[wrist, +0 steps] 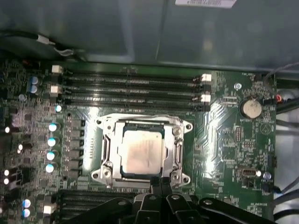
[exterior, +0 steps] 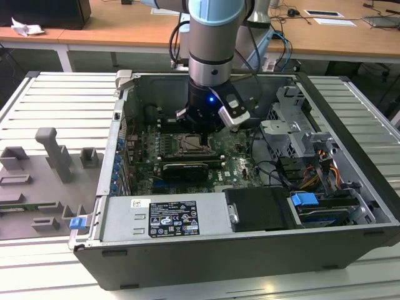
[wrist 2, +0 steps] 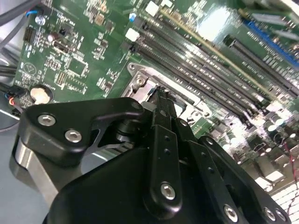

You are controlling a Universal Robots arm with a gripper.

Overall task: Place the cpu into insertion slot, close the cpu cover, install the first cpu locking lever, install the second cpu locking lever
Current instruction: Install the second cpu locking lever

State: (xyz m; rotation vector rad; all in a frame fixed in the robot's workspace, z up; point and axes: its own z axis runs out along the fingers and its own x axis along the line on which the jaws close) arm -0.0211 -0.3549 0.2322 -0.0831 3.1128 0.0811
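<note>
Now one cpu (wrist: pixel 141 153) under one cpu cover (wrist: pixel 108 148), jaws together at its edge.

lab/workshop | wooden desks (exterior: pixel 156 28) | open computer case (exterior: pixel 250 250) on slatted bench (exterior: pixel 56 106)

Even room light, glare on the board

White glare streaks the green motherboard (wrist 2: pixel 219 25) in both wrist views; the blurred gripper (wrist 2: pixel 161 100) looms dark; case interior shadowed.
</note>
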